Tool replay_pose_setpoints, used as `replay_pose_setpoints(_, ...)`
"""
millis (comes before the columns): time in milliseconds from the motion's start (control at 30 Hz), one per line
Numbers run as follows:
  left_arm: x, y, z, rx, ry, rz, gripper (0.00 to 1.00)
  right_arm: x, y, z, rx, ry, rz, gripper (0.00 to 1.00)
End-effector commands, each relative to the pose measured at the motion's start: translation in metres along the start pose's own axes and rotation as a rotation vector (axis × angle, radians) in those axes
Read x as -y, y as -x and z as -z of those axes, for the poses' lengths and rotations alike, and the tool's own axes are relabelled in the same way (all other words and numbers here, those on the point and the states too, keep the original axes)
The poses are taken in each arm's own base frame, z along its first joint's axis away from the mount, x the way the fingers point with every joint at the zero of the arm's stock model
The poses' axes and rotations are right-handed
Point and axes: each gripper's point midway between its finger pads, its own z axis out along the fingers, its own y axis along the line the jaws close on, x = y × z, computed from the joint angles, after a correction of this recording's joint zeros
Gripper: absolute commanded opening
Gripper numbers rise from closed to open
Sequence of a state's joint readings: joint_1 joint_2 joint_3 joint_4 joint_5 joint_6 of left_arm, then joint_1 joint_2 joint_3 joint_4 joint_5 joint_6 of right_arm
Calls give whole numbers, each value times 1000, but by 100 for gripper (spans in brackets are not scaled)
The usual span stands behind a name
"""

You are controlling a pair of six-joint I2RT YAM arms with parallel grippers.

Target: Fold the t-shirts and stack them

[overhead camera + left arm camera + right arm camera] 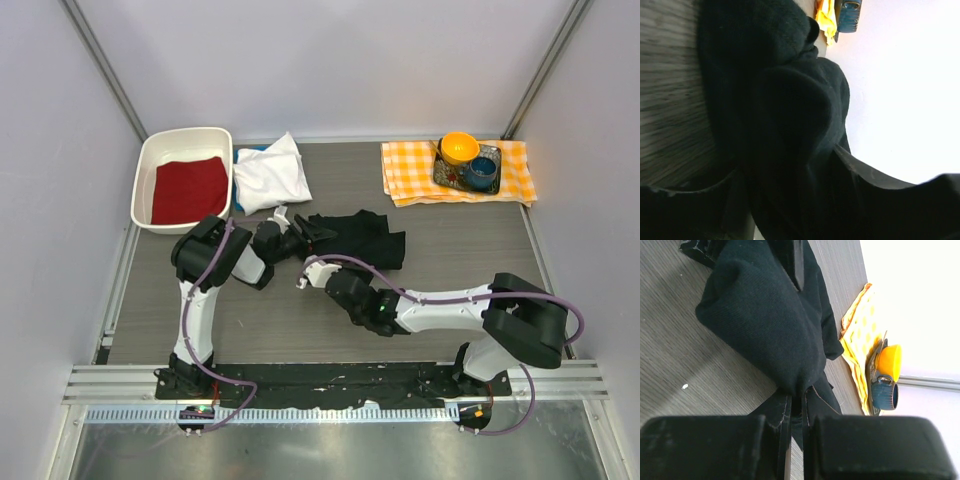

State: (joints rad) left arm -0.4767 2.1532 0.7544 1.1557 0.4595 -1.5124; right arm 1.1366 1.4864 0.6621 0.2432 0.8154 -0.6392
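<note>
Black cloth fills the middle of the overhead view: the black t-shirt point(362, 240) lies crumpled on the grey worktop point(450, 250), just right of centre, with the left arm reaching into its left edge and the right arm into its lower edge. The right gripper point(796, 407) has its fingers point(782, 440) clenched on a fold of this shirt. In the right wrist view the two pads sit almost together at the bottom centre of the frame, and the cloth bulges up and away from them toward the upper left. The left gripper point(302, 237) meets the shirt's upper left corner in the overhead view. In its own wrist view the dark cloth hangs bunched between the two fingers point(690, 210), which stand apart at the bottom of the frame, though everything there is so dark that I cannot tell whether they actually pinch it. The white t-shirt point(270, 175) sits folded in a puffy bundle at the upper left, apart from the black one and just beside a white bin point(145, 165) that holds a red cloth point(188, 188). At the upper right an orange-and-white checked cloth point(405, 170) carries a small tray point(440, 178) with a yellow bowl point(459, 147) and a blue cup point(482, 172) on it.
</note>
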Motion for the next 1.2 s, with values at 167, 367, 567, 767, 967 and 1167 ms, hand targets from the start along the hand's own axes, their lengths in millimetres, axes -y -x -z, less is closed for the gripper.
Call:
replay_pose_setpoints(167,-47,-19,6,-105,169,62,0,-3,6,12,14,-33,-54,1)
replay_pose_setpoints(367,-32,-15,1,-154,191,-4,0,-1,3,21,-7,-39,-133,17)
replay_pose_setpoints(567,-15,-3,-3,-169,229,-82,0,6,-3,34,-68,-66,-288,98)
replay_pose_setpoints(767,24,14,-11,-170,264,-216,0,37,-2,49,-87,-185,-488,99)
replay_pose_setpoints(967,51,37,-15,-180,325,-323,0,28,4,53,-123,-98,-531,99)
replay_pose_setpoints(1167,74,66,-24,-154,325,-387,0,15,-22,56,-204,-146,-595,100)
